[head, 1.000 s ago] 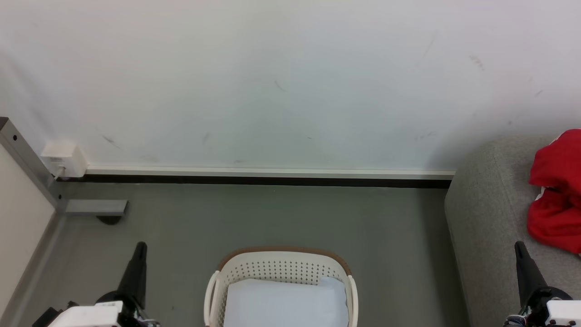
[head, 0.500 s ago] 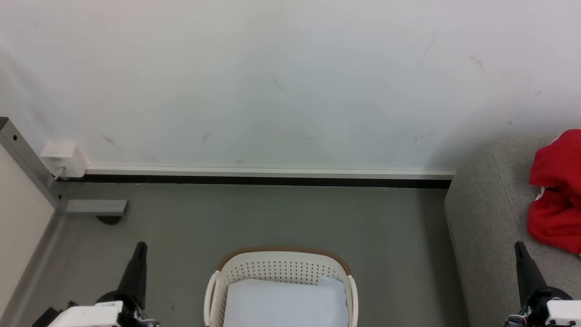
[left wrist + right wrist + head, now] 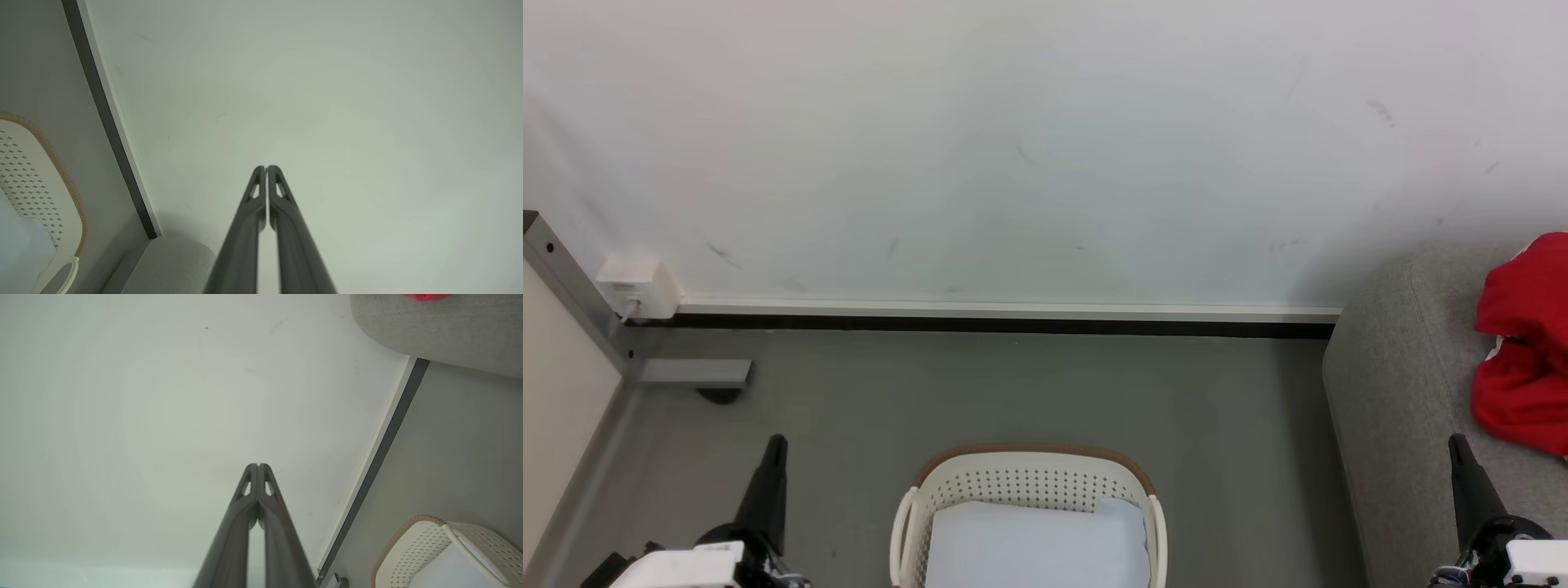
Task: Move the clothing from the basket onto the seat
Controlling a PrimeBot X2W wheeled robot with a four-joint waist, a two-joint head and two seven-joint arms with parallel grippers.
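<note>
The red clothing [image 3: 1525,343] lies bunched on the grey seat [image 3: 1396,392] at the right edge of the head view; a sliver of the clothing [image 3: 425,296] tops the seat [image 3: 429,330] in the right wrist view. The cream basket [image 3: 1029,482] with a brown rim stands on the floor at bottom centre, with a pale bluish-white sheet [image 3: 1037,543] flat inside it. My left gripper [image 3: 776,445] is shut and empty at the lower left, left of the basket. My right gripper [image 3: 1455,445] is shut and empty at the lower right, over the seat's front. Both wrist views show the fingertips closed together [image 3: 266,168] [image 3: 258,465].
A white wall [image 3: 1013,147] with a dark baseboard [image 3: 980,325] runs behind the basket. A white socket box [image 3: 637,286] and a grey metal frame [image 3: 572,302] with a foot [image 3: 694,374] stand at the left. Grey floor [image 3: 1013,392] lies between wall and basket.
</note>
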